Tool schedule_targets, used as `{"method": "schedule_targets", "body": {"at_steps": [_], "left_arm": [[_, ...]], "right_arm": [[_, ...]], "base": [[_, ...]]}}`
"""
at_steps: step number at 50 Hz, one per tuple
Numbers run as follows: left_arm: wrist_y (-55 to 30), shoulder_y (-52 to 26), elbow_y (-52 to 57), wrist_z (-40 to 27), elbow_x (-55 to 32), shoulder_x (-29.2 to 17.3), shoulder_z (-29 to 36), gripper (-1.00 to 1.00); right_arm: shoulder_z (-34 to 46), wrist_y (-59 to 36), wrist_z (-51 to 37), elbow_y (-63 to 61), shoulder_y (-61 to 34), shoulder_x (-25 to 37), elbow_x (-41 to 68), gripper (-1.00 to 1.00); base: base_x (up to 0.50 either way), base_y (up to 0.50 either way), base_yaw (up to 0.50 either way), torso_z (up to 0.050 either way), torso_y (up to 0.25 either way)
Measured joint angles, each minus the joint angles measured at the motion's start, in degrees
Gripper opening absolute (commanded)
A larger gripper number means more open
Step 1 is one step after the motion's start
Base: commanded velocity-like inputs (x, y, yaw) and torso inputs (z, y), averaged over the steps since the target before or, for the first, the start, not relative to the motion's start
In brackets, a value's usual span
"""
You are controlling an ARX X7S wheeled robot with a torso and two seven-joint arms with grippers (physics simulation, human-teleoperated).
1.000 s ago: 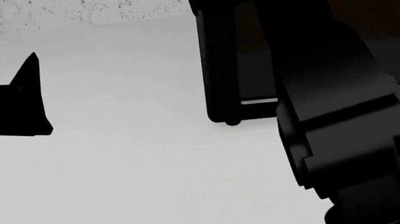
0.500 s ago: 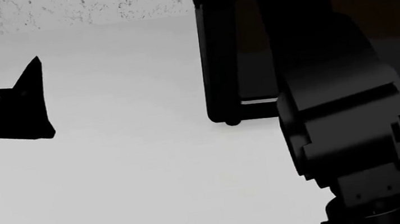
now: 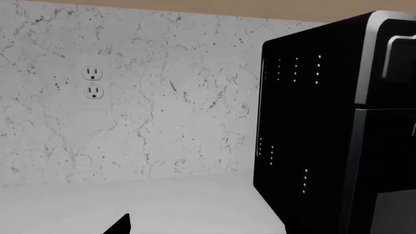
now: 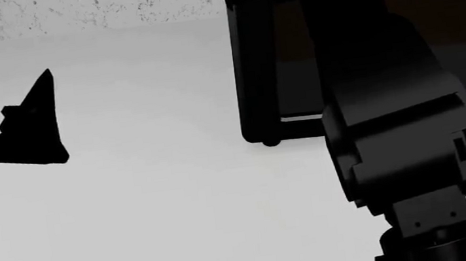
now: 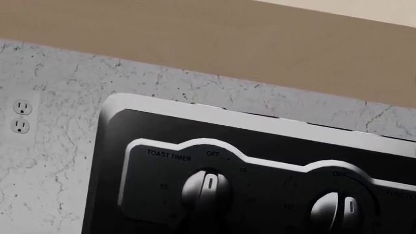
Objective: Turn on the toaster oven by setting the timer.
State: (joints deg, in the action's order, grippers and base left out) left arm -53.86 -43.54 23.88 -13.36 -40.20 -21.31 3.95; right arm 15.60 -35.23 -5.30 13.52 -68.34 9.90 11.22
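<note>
left wrist view: the large black boxy toaster oven [image 3: 325, 136] fills one side, seen from its vented side panel, standing on a pale grey countertop [image 3: 162, 204] against a white marbled backsplash [image 3: 149, 107] with a white double wall outlet [image 3: 93, 82]. two dark fingertips of the left gripper [image 3: 120, 225] poke into the picture, set wide apart, so its jaws stand open.

head view: the toaster oven [image 4: 265, 67] sits at the back right of the countertop [image 4: 161, 198], its dark glass door facing the robot, one small round foot [image 4: 270, 142] showing under the front edge. the left gripper [image 4: 5, 133] hangs well apart from the oven over bare counter, its pointed fingers looking spread and holding nothing; it seems parked out of the way. the bulky black right arm [image 4: 406, 150] rises in front of the door and hides the right gripper, so whether it is spread or pressed together cannot be told.

right wrist view: only here do the controls show: a silver round timer knob [image 5: 206, 189] under the words "toast timer", its marker pointing up at "off", and a second silver round knob [image 5: 339, 210] beside it. no fingers show. the camera faces the panel, likely because the right arm is lining up on the timer knob.

judgement: the timer reads off, so the turn is not yet done.
</note>
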Motion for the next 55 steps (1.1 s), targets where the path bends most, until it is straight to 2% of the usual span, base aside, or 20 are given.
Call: {"method": "schedule_targets", "body": {"at_steps": [55], "left_arm": [[0.10,-0.01,0.59,-0.78,-1.11,-1.14,0.41,1.00]], "right_arm": [[-9.44,1.92,-4.79,2.40,-0.06,-5.50,9.13,-1.00]], "base": [[0.01,0.00,0.01,0.002,0.000]]}}
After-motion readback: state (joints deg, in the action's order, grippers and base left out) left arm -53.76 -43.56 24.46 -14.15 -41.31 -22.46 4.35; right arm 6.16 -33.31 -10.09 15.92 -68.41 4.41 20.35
